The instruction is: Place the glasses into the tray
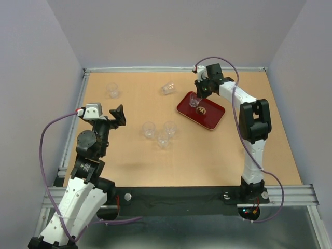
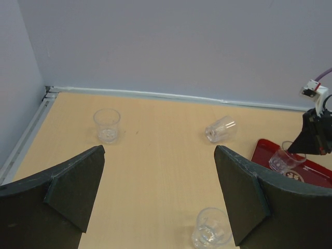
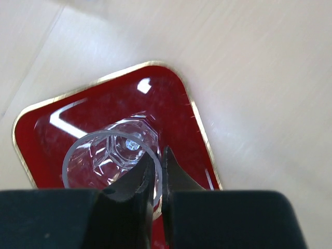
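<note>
In the right wrist view, a clear, faceted glass [image 3: 111,155] is seen from above over the dark red tray [image 3: 171,104], whose rim is edged with a thin gold line. The mouth is turned up towards the camera and the long axis is close to upright, slightly tilted in the left wrist view. Whether the base rests on the tray cannot be told for certain. The rim is pinched by the right gripper [image 3: 157,174], its fingers drawn narrow, one inside the mouth and one outside.

In the top view the tray is set diagonally to the edges of the table [image 1: 218,161], and the glass is at its far left end. A tipped glass [image 1: 167,88] is laid on its side just beyond that end. Three upright glasses [image 1: 163,139] are clustered left of the tray, and a lone glass [image 1: 112,90] is farther left. The left gripper [image 1: 116,115] is spread wide, with nothing between its fingers, well left of the tray.
</note>
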